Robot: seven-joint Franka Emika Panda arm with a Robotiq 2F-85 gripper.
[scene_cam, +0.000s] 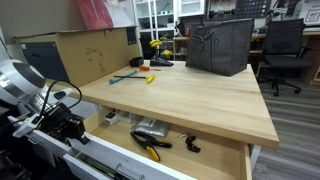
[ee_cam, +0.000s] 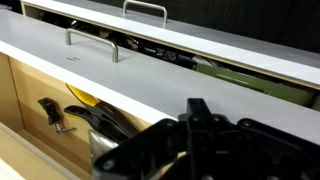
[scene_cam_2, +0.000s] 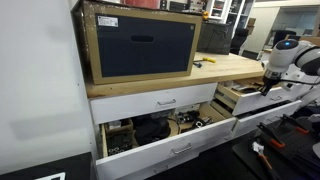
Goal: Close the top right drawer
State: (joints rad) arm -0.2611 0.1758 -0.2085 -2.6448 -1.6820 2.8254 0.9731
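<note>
1. Closest to us in the wrist view are the dark fingers [ee_cam: 197, 112], low in the frame. They are together. Nothing appears to be clamped in them.
2. Just past them lies the top right drawer [ee_cam: 25, 90], pulled well out, so its pale wood floor is exposed. Yellow-handled pliers [ee_cam: 85, 103] and a small dark tool [ee_cam: 50, 110] lie loose on that floor. They are low enough that we judge they will not catch when the drawer slides in.
3. Next is the drawer's long white front panel [ee_cam: 180, 85] with its small bar handle [ee_cam: 90, 42]. The fingers are near this panel, and we cannot tell if they touch it. We judge the panel to be the surface to push, since a flat press needs no grasp.
4. Beyond the panel a deeper drawer [ee_cam: 240, 78] holding green packages also stands open. It has a handle of its own [ee_cam: 145, 10] and is not our target.
5. In an exterior view the arm [scene_cam: 25, 85] reaches in at one end of the drawer. We think an off-centre push could skew the drawer on its runners.
6. Farther back, the bench [scene_cam: 190, 95] carries a dark bin [scene_cam: 220, 45] and a cardboard box [scene_cam: 90, 50], both well away from the drawer.
7. The drawer [scene_cam_2: 243, 95] juts out under the bench edge, so we judge the closing has hardly begun.
</note>
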